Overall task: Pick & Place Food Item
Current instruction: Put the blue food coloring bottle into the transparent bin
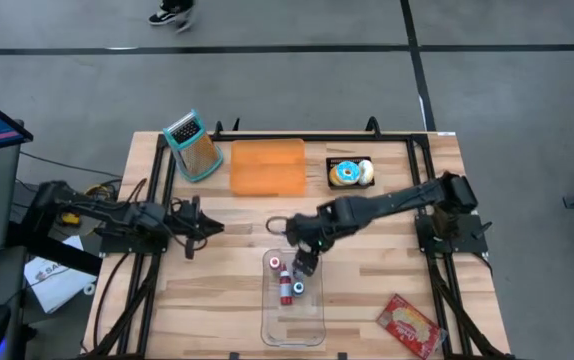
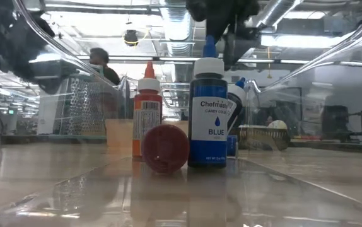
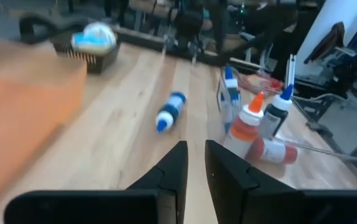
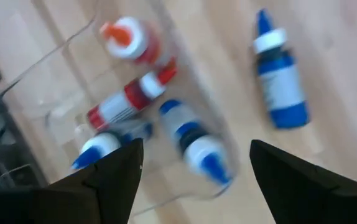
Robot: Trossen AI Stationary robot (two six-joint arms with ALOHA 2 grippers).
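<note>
A clear plastic tray (image 1: 293,325) sits at the table's near middle and holds several small food-colouring bottles. An orange-capped bottle (image 2: 147,107) and a blue one (image 2: 207,120) stand upright. A red one (image 2: 165,148) lies on its side. Another blue bottle (image 4: 281,81) lies on its side on the wood outside the tray (image 3: 170,112). My right gripper (image 4: 194,149) hangs open above the tray's bottles, pointing steeply down and touching nothing. My left gripper (image 3: 196,168) is at the table's left, pointing level toward the tray, shut and holding nothing.
Along the far edge stand a teal-framed grater (image 1: 192,145), an orange board (image 1: 267,165) and a black basket with a doughnut (image 1: 350,172). A red packet (image 1: 407,325) lies at the near right. A person (image 2: 102,63) shows in the room beyond the table.
</note>
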